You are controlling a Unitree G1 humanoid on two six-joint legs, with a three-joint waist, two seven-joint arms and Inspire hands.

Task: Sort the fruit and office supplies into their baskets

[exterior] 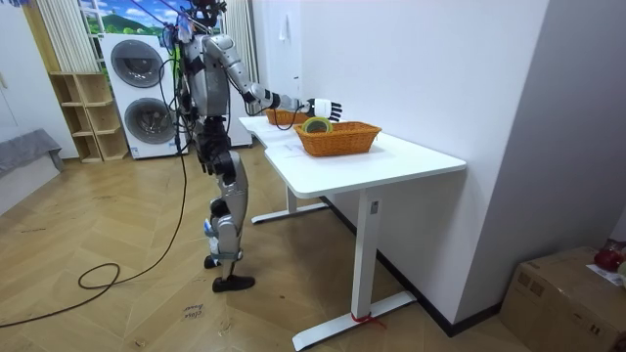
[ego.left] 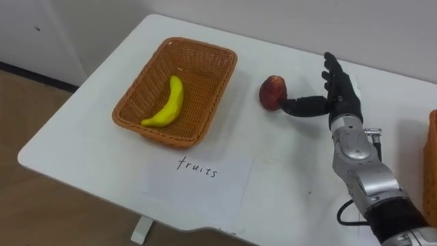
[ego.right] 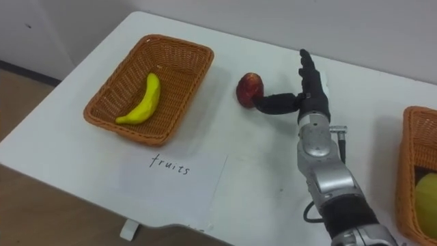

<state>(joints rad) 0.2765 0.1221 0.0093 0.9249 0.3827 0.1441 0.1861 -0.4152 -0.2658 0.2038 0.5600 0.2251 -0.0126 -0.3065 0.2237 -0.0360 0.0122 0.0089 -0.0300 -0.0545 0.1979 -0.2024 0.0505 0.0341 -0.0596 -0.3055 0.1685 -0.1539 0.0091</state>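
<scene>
A red apple (ego.left: 273, 91) lies on the white table (ego.left: 102, 137), just right of a brown wicker basket (ego.left: 225, 58). Inside that basket is a yellow banana (ego.left: 167, 104). My right hand (ego.left: 339, 89) reaches in from the lower right and stands edge-up beside the apple, open, with its fingers straight. Its thumb stretches left and touches the apple's right side. In the room view I stand at the table's long side with the right hand (exterior: 323, 106) held out over it.
A white paper label (ego.left: 198, 174) lies in front of the fruit basket. A second wicker basket (ego.right: 410, 171) sits at the table's right end with a yellow-green object (ego.right: 427, 195) in it. The table's front edge runs close below the label.
</scene>
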